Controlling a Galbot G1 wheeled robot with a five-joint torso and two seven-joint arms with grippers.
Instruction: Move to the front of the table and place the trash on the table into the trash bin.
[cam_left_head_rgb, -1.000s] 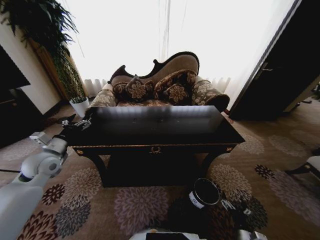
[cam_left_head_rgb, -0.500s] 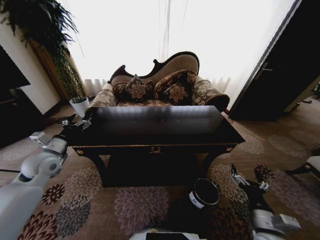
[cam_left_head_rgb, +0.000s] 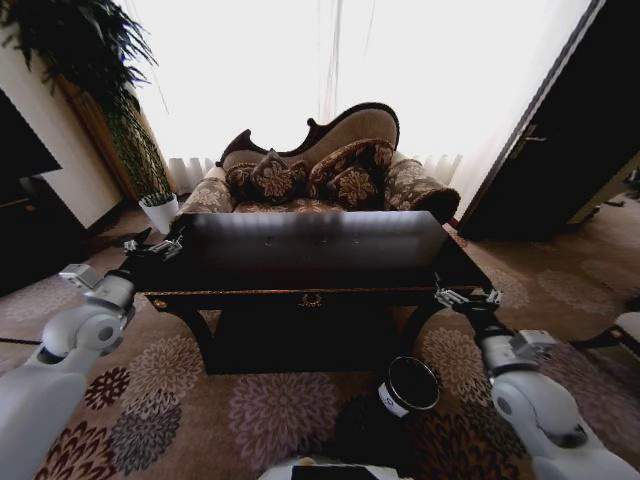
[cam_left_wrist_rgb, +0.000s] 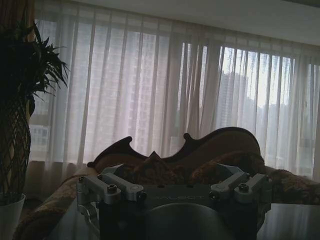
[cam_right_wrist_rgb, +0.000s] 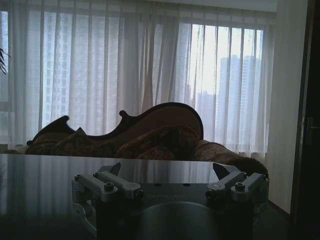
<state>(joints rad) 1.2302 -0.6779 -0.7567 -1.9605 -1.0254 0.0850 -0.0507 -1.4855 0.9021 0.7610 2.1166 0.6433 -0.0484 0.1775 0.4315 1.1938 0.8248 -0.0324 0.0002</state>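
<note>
Bench: glossy black top, gold edge trim, gold emblem at front centre, curved legs. Trash bin: small black cylinder, pale rim, white label, seen tilted on the carpet just before the bench's front right leg.

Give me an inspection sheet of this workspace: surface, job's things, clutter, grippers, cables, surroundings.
Surface: glossy black table with gold trim, top reflecting the window light.
Job's things: black trash bin stands on the carpet in front of the table, toward its right end; trash on the table top cannot be made out.
Clutter: nothing seen.
Grippers: left gripper at the table's left end, jaws open, holding nothing; right gripper at the table's front right corner, jaws open, holding nothing.
Cables: nothing seen.
Surroundings: patterned sofa with cushions behind the table, sheer curtains, potted plant to the left, floral carpet, dark door to the right.
</note>
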